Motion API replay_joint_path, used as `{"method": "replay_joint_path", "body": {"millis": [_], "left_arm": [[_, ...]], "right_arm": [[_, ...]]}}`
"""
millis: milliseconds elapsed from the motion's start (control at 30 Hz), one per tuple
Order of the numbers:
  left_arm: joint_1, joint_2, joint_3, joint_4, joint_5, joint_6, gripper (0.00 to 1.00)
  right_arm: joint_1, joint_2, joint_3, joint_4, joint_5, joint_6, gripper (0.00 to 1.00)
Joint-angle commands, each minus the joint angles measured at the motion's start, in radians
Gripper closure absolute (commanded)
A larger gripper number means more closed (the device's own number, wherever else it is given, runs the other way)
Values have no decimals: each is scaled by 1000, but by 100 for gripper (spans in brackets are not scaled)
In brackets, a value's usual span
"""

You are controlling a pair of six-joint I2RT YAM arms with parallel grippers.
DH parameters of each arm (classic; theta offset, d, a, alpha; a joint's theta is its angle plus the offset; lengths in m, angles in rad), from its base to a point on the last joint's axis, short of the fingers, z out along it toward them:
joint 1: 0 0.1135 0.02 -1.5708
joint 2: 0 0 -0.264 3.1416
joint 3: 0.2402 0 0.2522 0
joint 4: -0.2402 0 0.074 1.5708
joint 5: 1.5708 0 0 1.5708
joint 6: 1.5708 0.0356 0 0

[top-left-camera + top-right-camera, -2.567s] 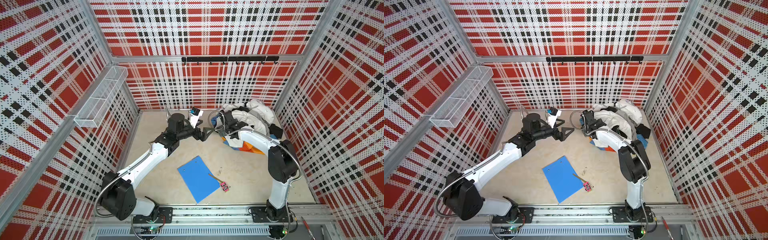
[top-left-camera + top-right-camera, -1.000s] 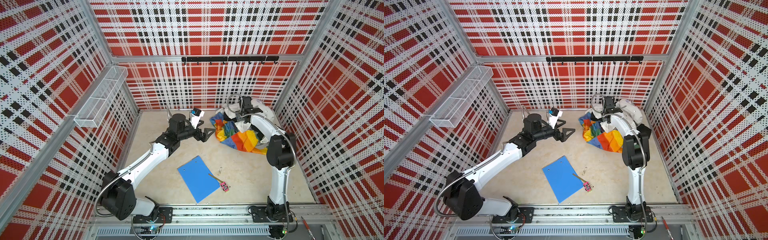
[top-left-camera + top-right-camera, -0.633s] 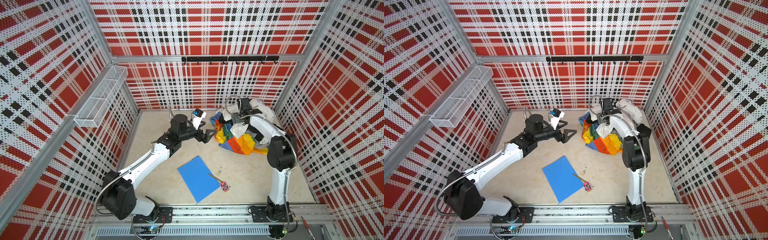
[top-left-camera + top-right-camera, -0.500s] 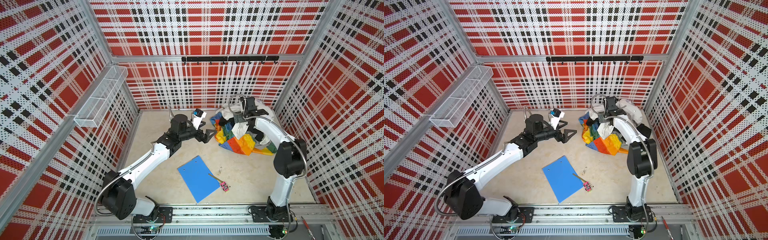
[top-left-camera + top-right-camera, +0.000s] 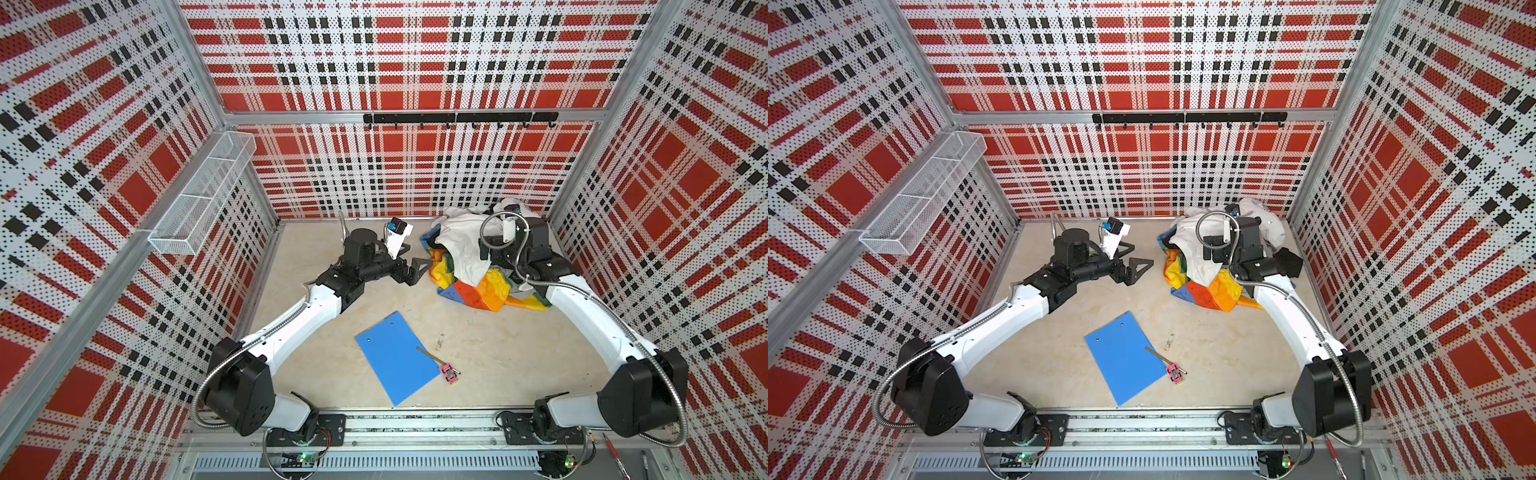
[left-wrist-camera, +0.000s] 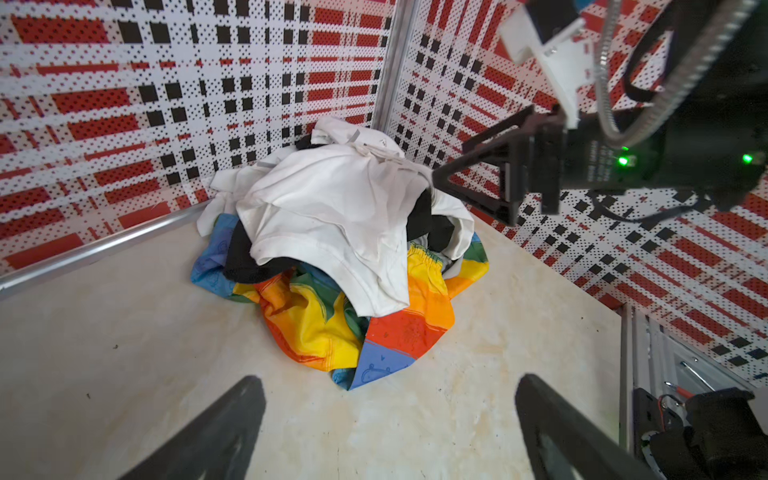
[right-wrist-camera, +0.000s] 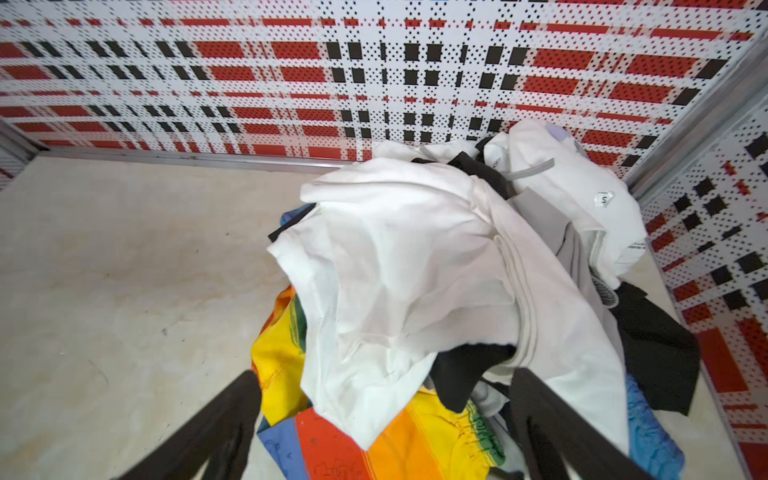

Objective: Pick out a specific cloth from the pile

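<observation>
Since a moment ago a white shirt (image 5: 461,245) has landed on top of the cloth (image 5: 478,291), and the right gripper (image 7: 386,415) has pulled back, its arm swung out to the side. It hangs just above the pile (image 5: 1262,218), fingers spread wide. The left gripper (image 5: 413,265) is spread wide too, low over the worktop (image 5: 478,353), close to the cloth but not touching it. The cloth lies bunched up, straight ahead of the left gripper and under the right gripper. Its long way runs from beside the left gripper's tips across to under the right arm. One blue corner points at the left gripper.
</observation>
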Motion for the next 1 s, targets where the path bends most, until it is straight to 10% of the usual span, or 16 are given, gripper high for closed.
{"method": "replay_joint_path", "body": {"millis": [0, 967], "left_arm": [[-5, 32, 33, -23, -70, -85, 3], [-97, 736, 402, 48, -200, -457, 23]], "right_arm": [[6, -100, -119, 190, -123, 47, 0], [17, -469, -417, 343, -185, 85, 0]]}}
